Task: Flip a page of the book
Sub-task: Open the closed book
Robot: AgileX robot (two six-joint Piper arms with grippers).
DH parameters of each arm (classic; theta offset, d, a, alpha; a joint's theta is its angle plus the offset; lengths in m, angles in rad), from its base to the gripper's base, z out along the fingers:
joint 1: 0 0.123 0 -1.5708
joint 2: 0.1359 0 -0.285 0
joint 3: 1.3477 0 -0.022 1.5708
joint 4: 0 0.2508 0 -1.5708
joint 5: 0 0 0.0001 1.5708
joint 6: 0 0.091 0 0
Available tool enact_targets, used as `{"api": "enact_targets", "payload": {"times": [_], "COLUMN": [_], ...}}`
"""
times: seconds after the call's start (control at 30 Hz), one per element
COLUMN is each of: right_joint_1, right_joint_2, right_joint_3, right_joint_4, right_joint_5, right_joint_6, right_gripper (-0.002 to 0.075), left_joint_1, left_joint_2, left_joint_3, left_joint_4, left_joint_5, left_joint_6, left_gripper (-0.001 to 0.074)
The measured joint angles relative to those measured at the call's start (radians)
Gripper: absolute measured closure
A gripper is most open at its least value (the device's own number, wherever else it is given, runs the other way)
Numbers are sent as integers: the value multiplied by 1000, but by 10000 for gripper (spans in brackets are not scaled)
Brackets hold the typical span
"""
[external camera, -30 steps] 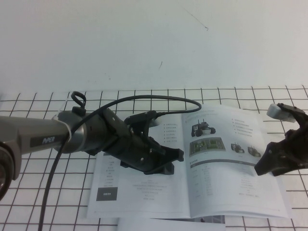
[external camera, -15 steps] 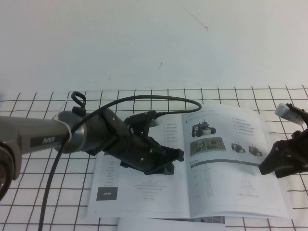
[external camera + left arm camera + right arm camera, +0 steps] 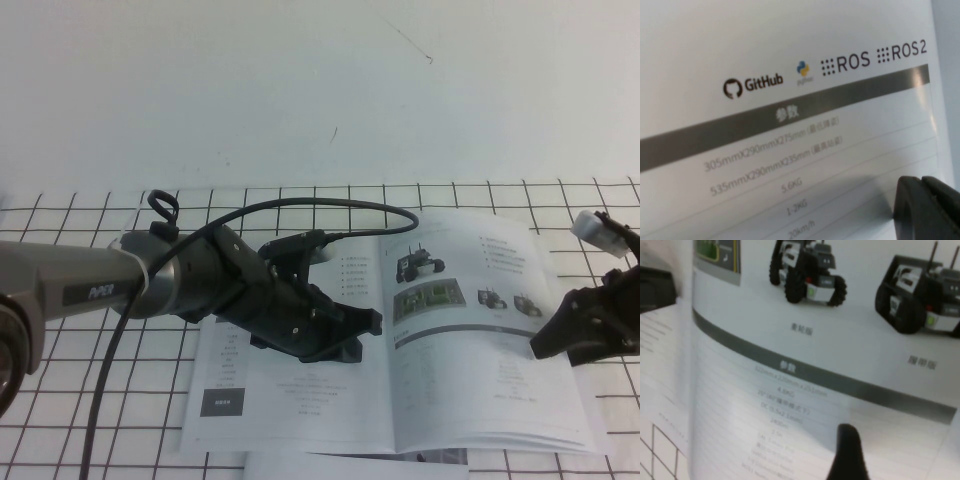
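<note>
Grid-lined white table (image 3: 100,440), pale wall behind. Book (image 3: 300,405) lies open under left gripper (image 3: 340,335), which presses its left leaf. Page (image 3: 480,380) bowed up beside right gripper (image 3: 585,330). Finger spread on both: left closed, right cannot tell.

A white counter (image 3: 90,420) with a black grid is carrying an open book (image 3: 300,400), lying flat. A white sheet's edge (image 3: 300,468) is peeking out beneath the book's near side.
</note>
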Motion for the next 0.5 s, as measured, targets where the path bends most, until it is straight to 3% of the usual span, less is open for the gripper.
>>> {"api": "enact_targets", "payload": {"times": [0.2,0.5], "right_joint_1": [0,0], "right_joint_2": [0,-97], "right_joint_3": [0,0], "right_joint_4": [95,105], "right_joint_5": [51,62], "right_joint_6": [-73,-83], "right_gripper": [242,242], "left_joint_1": [0,0], "left_joint_2": [0,0], "left_joint_3": [0,0], "left_joint_4": [0,0], "left_joint_5": [0,0], "left_joint_6": [-2,-2], "left_gripper": [738,738]}}
